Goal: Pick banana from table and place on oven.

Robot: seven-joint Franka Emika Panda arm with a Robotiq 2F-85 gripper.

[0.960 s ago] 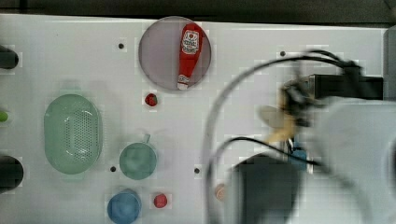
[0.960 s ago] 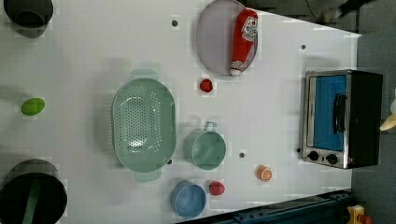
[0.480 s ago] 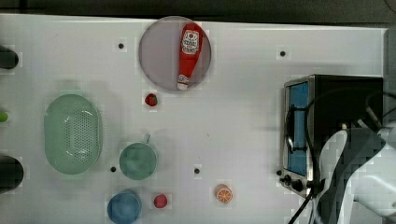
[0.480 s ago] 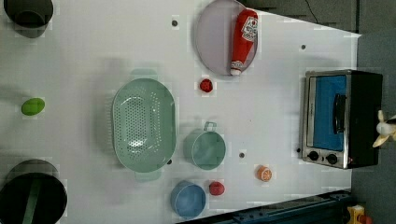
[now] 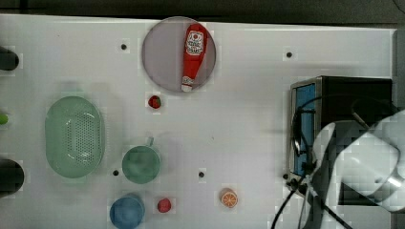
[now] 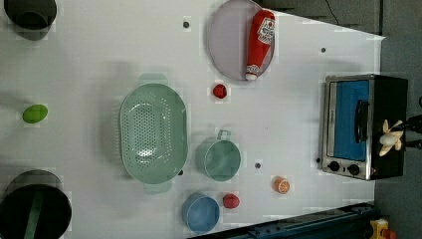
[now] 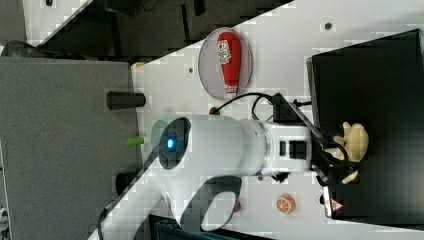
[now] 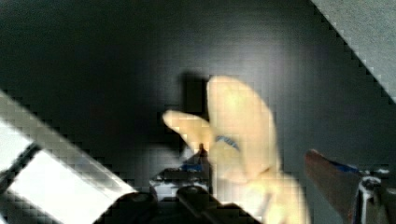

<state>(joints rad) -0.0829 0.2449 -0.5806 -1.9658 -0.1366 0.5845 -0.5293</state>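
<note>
The white tabletop [image 5: 248, 119] spreads across most of the top view. My white arm [image 7: 225, 145] lies across the middle of the right view, reaching toward the right view's right, and bulks in the lower right of the top view. The oven [image 5: 353, 88] stands at the right edge of the top view, with its blue glass door facing the top view's left and its black top turned up.

A pale green colander [image 5: 74, 136] sits at the middle left of the top view. A round grey plate [image 5: 165, 57] lies at the upper centre, with a red ketchup bottle [image 5: 193, 55] on it. Below the plate, toward the lower centre, are a green cup [image 5: 141, 163] and a blue cup [image 5: 126, 211].

The banana [image 7: 354, 140] lies on the oven's black top. In the left view it is at the middle right of the frame, near the top's far edge [image 6: 390, 138]. In the wrist view it is at the centre against the dark surface [image 8: 240, 126].

My gripper [image 7: 340, 160] hangs right over the banana with its jaws parted. In the wrist view one finger [image 8: 329, 179] stands clear of the peel, so I have let go.

An orange slice [image 5: 229, 198] lies on the tabletop near the oven's lower corner. One small red fruit [image 5: 154, 101] sits below the plate and another [image 5: 164, 205] sits beside the blue cup.
</note>
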